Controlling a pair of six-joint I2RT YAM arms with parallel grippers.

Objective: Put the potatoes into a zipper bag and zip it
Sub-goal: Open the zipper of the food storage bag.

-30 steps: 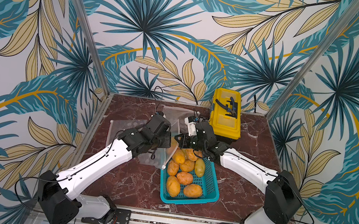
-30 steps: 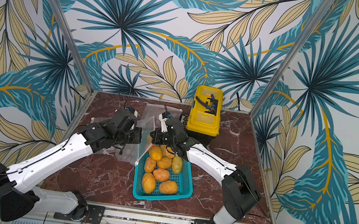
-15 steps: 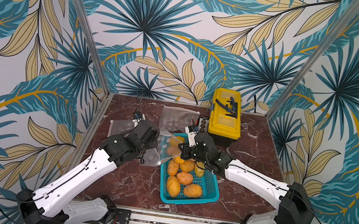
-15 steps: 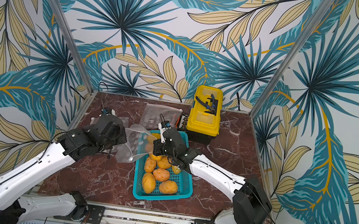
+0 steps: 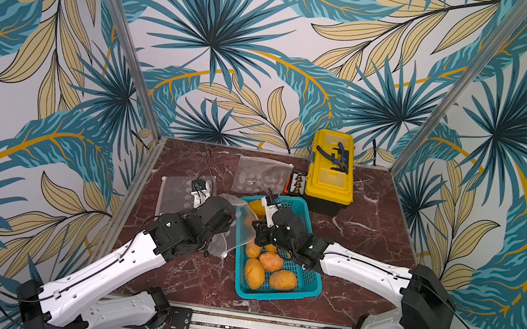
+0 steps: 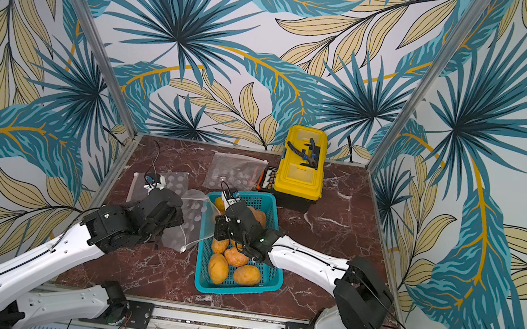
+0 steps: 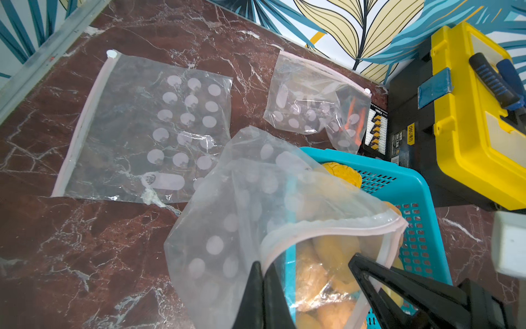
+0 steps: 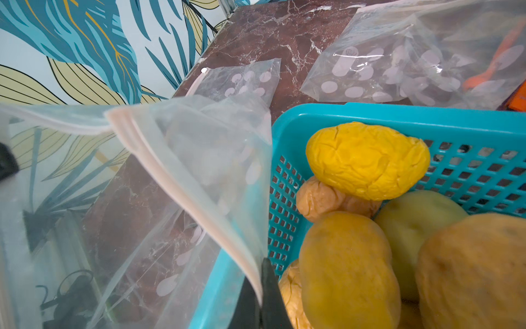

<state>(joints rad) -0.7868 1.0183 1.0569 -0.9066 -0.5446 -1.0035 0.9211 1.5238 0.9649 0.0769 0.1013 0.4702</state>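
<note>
Looking down at my rig from far away, I see both arms reaching to the middle of the dark red table point(image 5: 366, 242). The left gripper point(image 7: 263, 270) has its 2 black fingers pressed together on the pale rim of the zipper bag point(image 7: 227, 228), which is clear with white dots. The right gripper point(image 8: 263, 276) is pinching the same rim at another spot, and its fingers are squeezed tight on the strip. The bag hangs between the 2 grips, up off the table, with its mouth a little open. Part of the bag hangs over the edge of the blue basket point(image 5: 275, 297), on the side facing the left arm.

The potatoes point(image 5: 271, 261) lie piled in the basket. I count 5 in plain sight in a top view, and more are partly hidden under the right gripper. In the right wrist view a wrinkled yellow potato point(image 8: 367, 159) sits on top of the others. In the left wrist view I see potatoes through the bag's plastic, but I cannot tell if any are inside it.

A flat bag point(image 5: 181, 192) lies on the table near the left wall. A back bag point(image 5: 260, 175) lies farther away with something orange in it. A yellow tool box point(image 5: 330, 178) stands just behind the basket.
</note>
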